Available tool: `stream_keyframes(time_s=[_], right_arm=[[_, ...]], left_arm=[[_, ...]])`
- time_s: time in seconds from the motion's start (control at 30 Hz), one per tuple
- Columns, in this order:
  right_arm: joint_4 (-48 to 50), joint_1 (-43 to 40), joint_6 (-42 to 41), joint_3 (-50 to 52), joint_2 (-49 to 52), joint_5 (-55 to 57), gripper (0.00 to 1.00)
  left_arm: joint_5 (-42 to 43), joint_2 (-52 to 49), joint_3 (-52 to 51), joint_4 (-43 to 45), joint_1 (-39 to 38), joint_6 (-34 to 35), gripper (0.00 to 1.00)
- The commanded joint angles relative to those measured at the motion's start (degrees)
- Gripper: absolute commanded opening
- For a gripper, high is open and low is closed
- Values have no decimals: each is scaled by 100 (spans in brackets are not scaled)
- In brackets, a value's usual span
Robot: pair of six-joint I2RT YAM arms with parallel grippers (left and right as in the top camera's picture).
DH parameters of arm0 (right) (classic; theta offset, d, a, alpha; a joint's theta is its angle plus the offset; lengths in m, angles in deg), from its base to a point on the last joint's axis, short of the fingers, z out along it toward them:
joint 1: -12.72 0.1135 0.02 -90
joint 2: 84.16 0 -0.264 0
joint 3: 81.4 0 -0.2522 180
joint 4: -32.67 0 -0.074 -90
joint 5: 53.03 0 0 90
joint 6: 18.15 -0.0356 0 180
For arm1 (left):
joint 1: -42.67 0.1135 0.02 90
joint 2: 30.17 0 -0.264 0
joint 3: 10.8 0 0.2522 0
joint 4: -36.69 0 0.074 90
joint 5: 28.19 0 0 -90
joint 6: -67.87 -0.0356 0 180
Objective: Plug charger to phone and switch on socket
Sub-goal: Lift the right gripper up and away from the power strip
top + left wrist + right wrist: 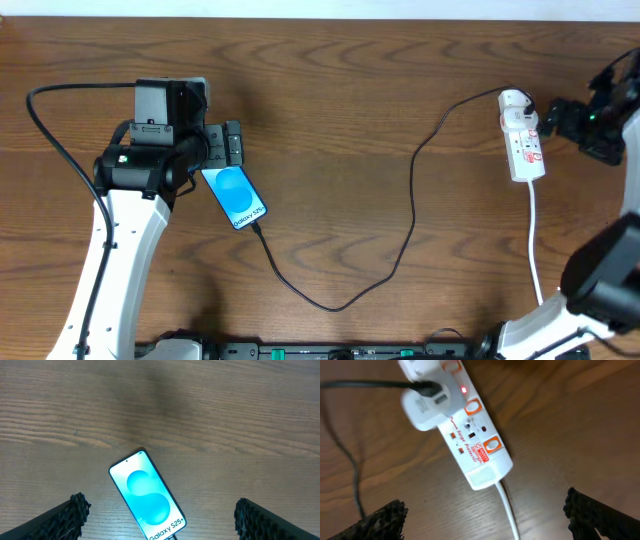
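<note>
L gripper (160,519) is spread wide w/ nothing btwn its fingers (70,516), hovering over the phone (148,496). In the wrist view the phone lies flat btwn the two tips and a bit ahead of them, touching neither. The phone is face up on the wood table (350,70), in the table's left half, set at a slant, w/ a lit blue screen and black "Galaxy" text. The charger (412,200), a thin black cable, meets the phone's lower end w/ its connector tip (256,228); can't tell how far it's seated. From there the cable loops toward the near edge, then climbs across mid-table to the far right. R gripper (485,520) is also spread wide and empty, pointing at the socket (477,445) from just beside it, tips not touching it. The socket is a white strip w/ red-rimmed switches, at the table's right side. A white adapter block (426,405) sits in it, the charger's black plug (422,386) goes into that block, and a small red lamp (464,390) glows just beside it. A thick white cord (507,510) leaves the socket's near end toward the near table edge.
</note>
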Motion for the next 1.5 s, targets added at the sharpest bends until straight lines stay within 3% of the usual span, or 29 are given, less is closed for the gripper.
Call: stream_keyframes(time_s=[0.0, 0.3, 1.47], right_arm=[[-90, -2, -101, -129, -455, 81, 99], [-417, -4, -98, -127, -1115, -240, 99], [-431, -4, -98, -122, -1110, -238, 99]], left_arm=[[-96, -17, 74, -13, -2, -94, 95], [-96, -17, 74, -13, -2, -94, 95], [-96, -17, 74, -13, -2, -94, 95]])
